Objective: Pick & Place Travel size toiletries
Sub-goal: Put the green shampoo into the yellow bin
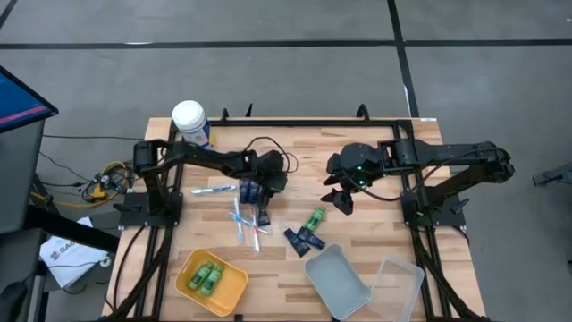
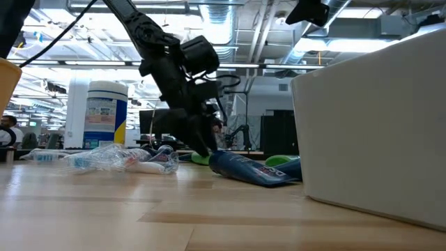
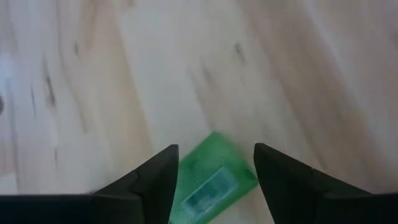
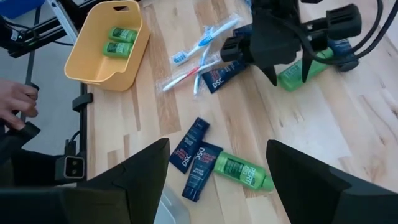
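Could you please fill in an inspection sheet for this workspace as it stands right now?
Surface: wooden table, bare between items.
Job's things: two green bottles in the yellow bin; toothbrushes, navy tubes and two green bottles loose on the table.
Clutter: white-lidded canister; grey tray; clear lid.
Grippers: left gripper open over a green bottle; right gripper open, holding nothing.
Cables: bundle beside the table.
Surroundings: a person's hand near the frame.

bare wood (image 1: 375, 233) right, toothbrushes (image 1: 243, 219) crowding left
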Controlling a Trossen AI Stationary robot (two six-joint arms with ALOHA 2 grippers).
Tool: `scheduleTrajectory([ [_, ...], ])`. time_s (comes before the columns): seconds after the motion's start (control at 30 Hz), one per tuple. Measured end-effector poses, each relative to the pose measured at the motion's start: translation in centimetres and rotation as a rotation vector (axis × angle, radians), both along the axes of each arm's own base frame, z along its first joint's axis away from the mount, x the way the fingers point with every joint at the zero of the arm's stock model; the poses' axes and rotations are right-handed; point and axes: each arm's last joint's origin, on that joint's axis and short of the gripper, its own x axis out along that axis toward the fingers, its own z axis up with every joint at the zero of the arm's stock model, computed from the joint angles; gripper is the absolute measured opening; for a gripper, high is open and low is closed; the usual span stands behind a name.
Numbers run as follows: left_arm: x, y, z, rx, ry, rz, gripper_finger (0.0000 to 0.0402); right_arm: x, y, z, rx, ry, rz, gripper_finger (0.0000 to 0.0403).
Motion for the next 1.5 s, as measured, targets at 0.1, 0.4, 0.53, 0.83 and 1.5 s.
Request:
scheduleTrajectory([
  [0.1,0.0,0.1,0.0,0.015,-0.001,0.009,0.0204,0.0,0.0,0.0,0.0,0.0,-0.001,0.026],
  [0.4,-0.1,0.1,0.0,0.03,0.018,-0.022,0.021,0.0,0.0,0.0,0.0,0.0,0.0,0.026],
  [0.53,0.0,-0.1,0.0,0.021,0.015,0.042,0.0234,0.0,0.0,0.0,0.0,0.0,0.0,0.026],
  [0.83,0.1,-1.8,3.5,-0.148,-0.184,0.509,0.0294,0.0,0.0,0.0,0.0,-0.001,-0.001,0.026],
  [1.5,-0.5,0.1,3.0,-0.584,-0.434,1.363,0.0305,0.0,0.3,0.0,0.0,-0.001,0.013,0.026],
])
